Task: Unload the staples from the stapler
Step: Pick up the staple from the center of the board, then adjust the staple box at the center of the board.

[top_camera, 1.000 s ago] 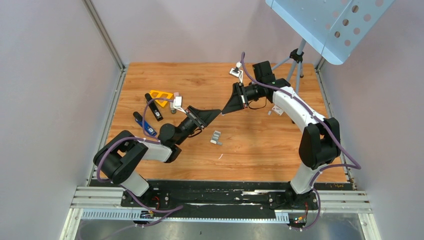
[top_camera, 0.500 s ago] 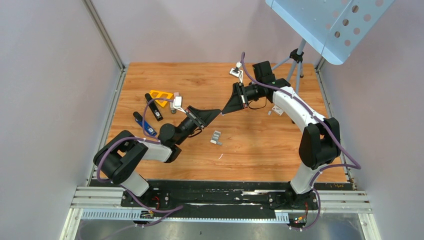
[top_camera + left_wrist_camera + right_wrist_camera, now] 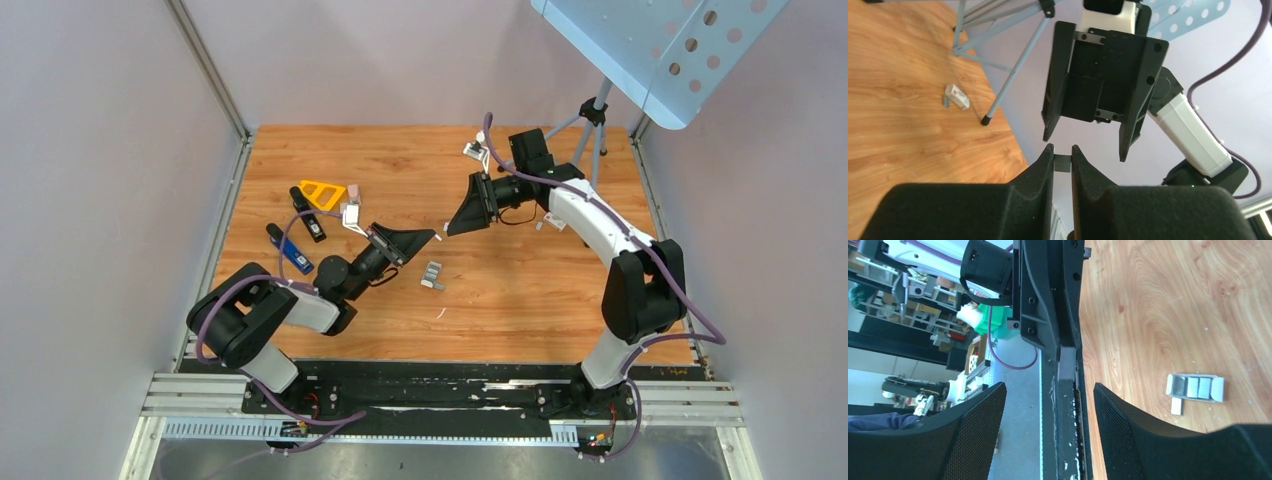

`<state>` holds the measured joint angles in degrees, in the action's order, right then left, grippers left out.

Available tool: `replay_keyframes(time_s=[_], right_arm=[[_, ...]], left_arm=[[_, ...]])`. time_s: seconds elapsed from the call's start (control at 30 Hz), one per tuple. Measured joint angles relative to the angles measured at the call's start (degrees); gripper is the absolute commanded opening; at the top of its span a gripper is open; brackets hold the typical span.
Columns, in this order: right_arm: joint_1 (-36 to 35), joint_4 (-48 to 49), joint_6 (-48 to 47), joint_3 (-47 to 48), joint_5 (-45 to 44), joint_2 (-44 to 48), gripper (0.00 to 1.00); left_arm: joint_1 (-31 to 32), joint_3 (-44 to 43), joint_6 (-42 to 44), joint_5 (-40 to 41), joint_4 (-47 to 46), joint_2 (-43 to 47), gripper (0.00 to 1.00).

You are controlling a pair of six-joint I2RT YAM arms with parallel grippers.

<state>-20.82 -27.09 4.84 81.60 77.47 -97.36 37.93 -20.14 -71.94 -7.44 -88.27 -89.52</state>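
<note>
I see my left hand (image 3: 428, 237) and right hand (image 3: 452, 228) nearly tip to tip over the wooden tabletop (image 3: 540, 290), a small grey metal piece (image 3: 431, 275) nearby.

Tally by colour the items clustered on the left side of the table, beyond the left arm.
Yellow: 1, the yellow tool
Black: 1, the black tool
Blue: 1, the blue tool
Pale pink: 1, the small pink piece
Total: 4

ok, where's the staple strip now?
The staple strip is pinched at the tips of the left gripper, raised above the table centre, facing the open right gripper; centre-low in the left wrist view.
</note>
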Motion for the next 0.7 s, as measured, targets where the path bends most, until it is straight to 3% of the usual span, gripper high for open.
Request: replay_keyframes(time_s=[0.23,0.4,0.53,0.7], right_arm=[[3.34,-0.35,-6.95,-5.6,-3.26,2.58,0.69],[4.13,-1.36,-13.4,-10.32,-9.66,3.8,0.67],[4.11,-1.16,-17.68,-13.29,-16.11,3.91,0.52],[3.43,-0.15,-22.8,-15.67,-23.47,3.39,0.27]], left_arm=[[-0.31,1.68,-2.01,2.38,8.09,2.08,0.0],[-0.24,-2.58,-3.3,4.28,29.46,7.89,0.0],[0.07,-8.04,-3.96,6.49,46.34,10.21,0.0],[0.28,-11.15,-3.8,8.61,58.18,10.45,0.0]])
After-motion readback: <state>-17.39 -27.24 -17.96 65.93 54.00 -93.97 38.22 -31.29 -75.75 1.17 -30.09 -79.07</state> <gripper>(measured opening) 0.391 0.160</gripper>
